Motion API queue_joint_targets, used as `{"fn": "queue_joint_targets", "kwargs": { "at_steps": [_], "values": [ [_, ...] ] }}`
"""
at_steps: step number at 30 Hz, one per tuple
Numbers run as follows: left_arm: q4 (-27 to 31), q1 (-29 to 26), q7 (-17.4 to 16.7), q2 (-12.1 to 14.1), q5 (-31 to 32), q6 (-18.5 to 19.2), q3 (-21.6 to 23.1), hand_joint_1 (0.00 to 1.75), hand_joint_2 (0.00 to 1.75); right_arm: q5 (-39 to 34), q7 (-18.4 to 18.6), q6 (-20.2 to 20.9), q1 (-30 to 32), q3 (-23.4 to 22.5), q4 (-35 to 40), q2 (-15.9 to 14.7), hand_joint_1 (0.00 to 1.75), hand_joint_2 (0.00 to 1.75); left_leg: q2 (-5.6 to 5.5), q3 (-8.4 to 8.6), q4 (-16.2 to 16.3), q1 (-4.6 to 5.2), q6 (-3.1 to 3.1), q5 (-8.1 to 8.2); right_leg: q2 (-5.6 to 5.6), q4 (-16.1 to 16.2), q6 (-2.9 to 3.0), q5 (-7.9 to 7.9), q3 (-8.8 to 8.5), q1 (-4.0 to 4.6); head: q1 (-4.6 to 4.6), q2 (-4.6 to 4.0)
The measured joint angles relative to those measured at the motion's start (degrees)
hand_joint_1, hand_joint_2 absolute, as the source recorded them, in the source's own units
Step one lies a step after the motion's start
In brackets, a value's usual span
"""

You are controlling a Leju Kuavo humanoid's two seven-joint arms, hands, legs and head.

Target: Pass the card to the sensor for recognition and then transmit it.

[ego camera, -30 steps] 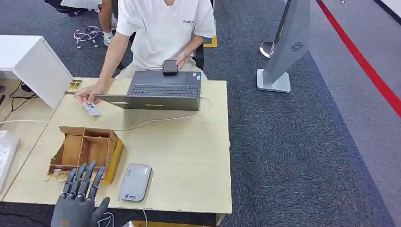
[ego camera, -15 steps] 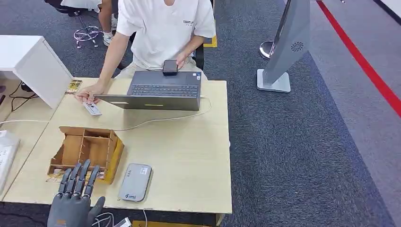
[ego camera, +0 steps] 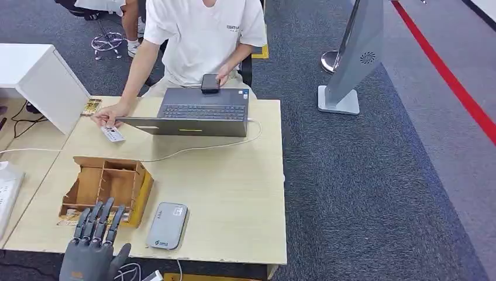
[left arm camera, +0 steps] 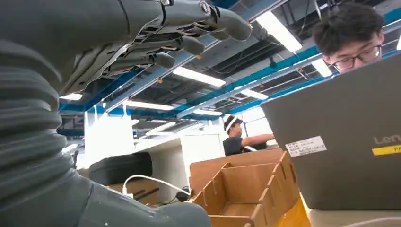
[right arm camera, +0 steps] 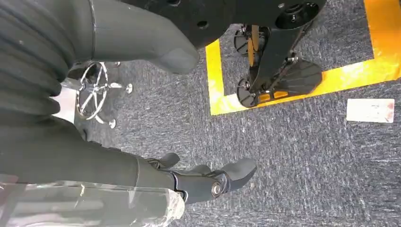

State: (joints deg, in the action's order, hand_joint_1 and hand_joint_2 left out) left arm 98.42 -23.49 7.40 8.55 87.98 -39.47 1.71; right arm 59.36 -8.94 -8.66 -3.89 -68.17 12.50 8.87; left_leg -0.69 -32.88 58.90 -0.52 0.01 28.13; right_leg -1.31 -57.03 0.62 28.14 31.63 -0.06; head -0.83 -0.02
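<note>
A small white card (ego camera: 113, 134) lies at the table's far left, under a person's hand (ego camera: 108, 116) beside the grey laptop (ego camera: 199, 114). The grey card sensor (ego camera: 167, 225) lies flat near the table's front edge. My left hand (ego camera: 93, 246) hovers at that front edge, left of the sensor and just before the cardboard organizer (ego camera: 108, 187), with fingers spread and nothing in them. The left wrist view has the left hand (left arm camera: 142, 42) above the organizer (left arm camera: 241, 189) and the laptop's lid (left arm camera: 340, 142). My right hand (right arm camera: 94, 161) hangs over the carpet, fingers apart and holding nothing.
The person sits behind the table holding a phone (ego camera: 210, 83). A white cable (ego camera: 199, 146) runs across the table from the laptop. A white box (ego camera: 41, 76) stands at the far left. A grey stand (ego camera: 351, 64) is on the carpet to the right. A white card (right arm camera: 370, 110) lies on the floor.
My left hand has drawn back a little toward the table's near edge and to the left. The person's hand has shifted the card slightly.
</note>
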Motion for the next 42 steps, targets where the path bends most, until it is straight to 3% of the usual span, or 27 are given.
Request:
{"fn": "queue_joint_targets", "kwargs": {
  "at_steps": [3, 4, 7, 9, 11, 13, 17, 23, 35, 42],
  "values": [
    [-1.9, 0.5, 2.6, -0.4, -1.9, -0.1, -3.4, 0.0, 1.75, 0.0, -0.2, 0.0, 0.0, 0.0, 0.0, -0.1, 0.0, 1.75, 0.01, 0.01, 0.0, 0.0, 0.0, 0.0, -0.01, 0.0, 0.02, 0.02, -0.01, 0.0, 0.0, 0.0],
    [-3.9, 1.1, 10.6, -1.6, -4.8, -0.1, -8.8, 0.0, 1.75, 0.0, -0.3, 0.1, 0.1, 0.0, 0.0, -0.2, 0.0, 1.75, 0.01, 0.01, 0.0, -0.03, 0.0, 0.0, -0.01, 0.0, 0.04, 0.02, 0.0, 0.03, 0.0, 0.0],
    [-6.1, 2.9, 23.7, -4.7, -6.3, -0.1, -18.2, 0.0, 1.75, 0.0, -0.4, 0.1, 0.2, 0.0, 0.0, -0.3, 0.0, 1.75, -0.07, 0.0, 0.0, -0.02, 0.0, 0.0, 0.04, 0.0, 0.04, 0.03, -0.02, 0.03, 0.0, -0.02],
    [-7.7, 4.1, 28.4, -7.5, -6.3, -0.1, -24.6, 0.0, 1.75, 0.0, -0.4, 0.1, 0.2, 0.0, 0.0, -0.4, 0.0, 1.75, -0.05, 0.01, 0.0, -0.03, -0.01, 0.0, 0.02, 0.0, 0.05, 0.04, -0.02, 0.03, 0.02, 0.0],
    [-8.7, 5.2, 30.7, -9.0, -6.1, -0.1, -27.9, 0.0, 1.75, 0.1, -0.5, 0.1, 0.3, 0.0, 0.0, -0.4, 0.0, 1.75, -0.06, -0.01, 0.0, -0.02, 0.0, 0.0, 0.05, 0.0, 0.05, 0.04, -0.03, 0.02, 0.0, 0.0],
    [-9.7, 6.0, 32.1, -10.9, -6.1, -0.1, -31.8, 0.0, 1.75, 0.1, -0.7, 0.1, 0.3, 0.0, 0.0, -0.4, 0.0, 1.75, -0.07, 0.0, 0.0, -0.02, 0.0, 0.0, 0.06, 0.0, 0.05, 0.04, -0.03, 0.02, 0.02, 0.0],
    [-11.0, 6.8, 32.3, -11.9, -6.6, -0.1, -35.0, 0.0, 1.75, 0.2, -1.0, 0.1, 0.3, 0.0, 0.0, -0.5, 0.0, 1.75, -0.09, 0.0, 0.0, -0.01, 0.0, 0.01, 0.08, 0.0, 0.05, 0.04, -0.03, 0.02, 0.02, 0.0],
    [-13.7, 7.6, 32.4, -11.9, -6.4, -0.1, -39.3, 0.0, 1.75, 0.5, -1.0, 0.1, 0.3, 0.0, 0.0, -0.7, 0.0, 1.75, -0.08, 0.01, 0.0, -0.03, 0.0, 0.0, 0.08, 0.0, 0.05, 0.04, -0.02, 0.03, 0.02, 0.0],
    [-15.1, 8.5, 32.5, -12.2, -6.1, -0.1, -40.2, 0.0, 1.75, 1.2, -1.0, 0.2, 0.3, 0.1, 0.0, -0.9, 0.0, 1.75, -0.08, 0.03, 0.0, -0.01, 0.0, 0.0, 0.08, 0.0, 0.05, 0.04, -0.03, 0.02, 0.02, 0.0],
    [-15.1, 11.4, 32.6, -13.6, -3.6, -0.1, -36.6, 0.0, 1.75, 2.1, -0.9, 0.1, 0.2, 0.8, -0.1, -0.9, 0.0, 1.75, -0.09, 0.07, 0.0, -0.01, 0.0, 0.0, 0.08, 0.0, 0.05, 0.02, -0.07, 0.02, 0.02, 0.0]
  ]
}}
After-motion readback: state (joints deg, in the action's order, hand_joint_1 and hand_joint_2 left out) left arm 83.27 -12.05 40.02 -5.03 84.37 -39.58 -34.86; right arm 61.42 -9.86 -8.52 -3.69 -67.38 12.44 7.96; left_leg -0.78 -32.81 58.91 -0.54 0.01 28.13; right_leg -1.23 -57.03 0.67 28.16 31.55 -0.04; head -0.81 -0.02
